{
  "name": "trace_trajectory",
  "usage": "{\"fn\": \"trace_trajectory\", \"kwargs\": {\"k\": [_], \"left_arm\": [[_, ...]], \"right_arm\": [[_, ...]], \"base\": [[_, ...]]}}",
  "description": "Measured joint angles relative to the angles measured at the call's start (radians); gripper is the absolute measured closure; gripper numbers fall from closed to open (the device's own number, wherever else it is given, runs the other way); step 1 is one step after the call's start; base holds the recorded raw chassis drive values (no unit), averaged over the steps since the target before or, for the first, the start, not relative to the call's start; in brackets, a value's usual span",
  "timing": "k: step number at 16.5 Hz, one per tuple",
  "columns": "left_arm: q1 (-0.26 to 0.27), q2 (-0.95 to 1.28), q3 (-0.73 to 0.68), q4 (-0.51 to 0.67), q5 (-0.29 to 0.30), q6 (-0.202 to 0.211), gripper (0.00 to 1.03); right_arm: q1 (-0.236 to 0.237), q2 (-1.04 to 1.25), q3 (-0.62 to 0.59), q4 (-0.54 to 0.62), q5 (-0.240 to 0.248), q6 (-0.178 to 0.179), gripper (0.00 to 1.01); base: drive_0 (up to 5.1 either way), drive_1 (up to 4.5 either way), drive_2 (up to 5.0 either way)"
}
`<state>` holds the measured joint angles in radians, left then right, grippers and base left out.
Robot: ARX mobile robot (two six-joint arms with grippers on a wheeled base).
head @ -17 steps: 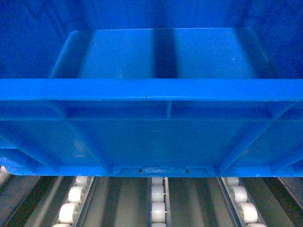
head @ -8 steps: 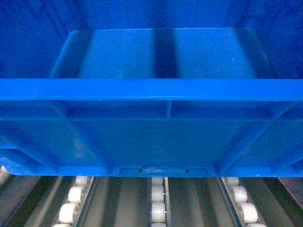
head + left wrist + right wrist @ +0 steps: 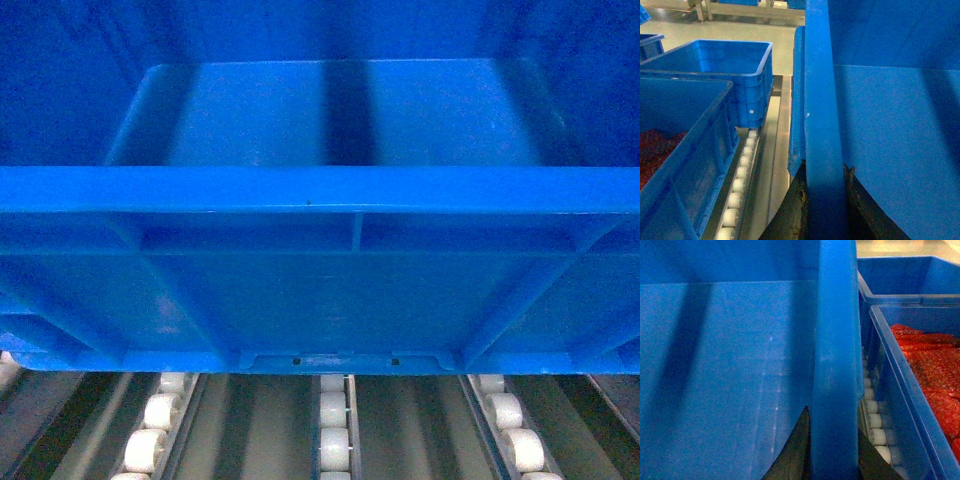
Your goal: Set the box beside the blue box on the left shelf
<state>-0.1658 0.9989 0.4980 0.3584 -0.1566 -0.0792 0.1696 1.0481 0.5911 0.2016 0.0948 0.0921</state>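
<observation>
I am carrying the box (image 3: 320,270) with both arms, its near wall filling the head view and its base just above the left shelf (image 3: 333,425) rollers. My left end effector (image 3: 824,200) pinches the box's left rim, a dark finger on each side of the wall; my right end effector (image 3: 832,450) clamps the right rim likewise. A neighbouring blue crate (image 3: 685,150) sits just beside on the left, and a crate of red goods (image 3: 920,370) on the right. I judge the step to be lowering: next, ease it level onto the rollers, then release. Nothing visibly differs from a second ago.
</observation>
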Motion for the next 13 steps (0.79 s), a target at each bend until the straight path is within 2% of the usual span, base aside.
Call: {"fn": "trace_trajectory", "kwargs": {"k": [4,5,6,7,9,13], "left_arm": [[0.000,0.000,0.000,0.002,-0.004,0.000,0.94],[-0.035,0.011,-0.013,0.066,-0.096,0.008,0.94],[-0.044,0.013,-0.014,0.082,-0.135,0.008,0.94],[-0.042,0.013,-0.014,0.083,-0.140,0.010,0.94],[-0.014,0.035,-0.014,0.059,-0.122,0.027,0.94],[0.056,0.209,-0.039,0.142,-0.062,0.051,0.94]], "right_arm": [[0.001,0.000,0.000,0.007,0.010,0.001,0.93],[0.033,0.003,-0.014,0.051,0.100,0.010,0.93],[0.036,0.004,-0.012,0.062,0.129,0.017,0.93],[0.041,0.005,-0.012,0.051,0.135,0.025,0.93],[0.042,0.050,0.006,-0.012,0.107,0.053,0.93],[0.029,0.235,0.055,-0.076,0.028,0.084,0.94]], "base": [[0.0,0.00,0.0],[0.0,0.00,0.0],[0.0,0.00,0.0],[0.0,0.00,0.0],[0.0,0.00,0.0],[0.0,0.00,0.0]]}}
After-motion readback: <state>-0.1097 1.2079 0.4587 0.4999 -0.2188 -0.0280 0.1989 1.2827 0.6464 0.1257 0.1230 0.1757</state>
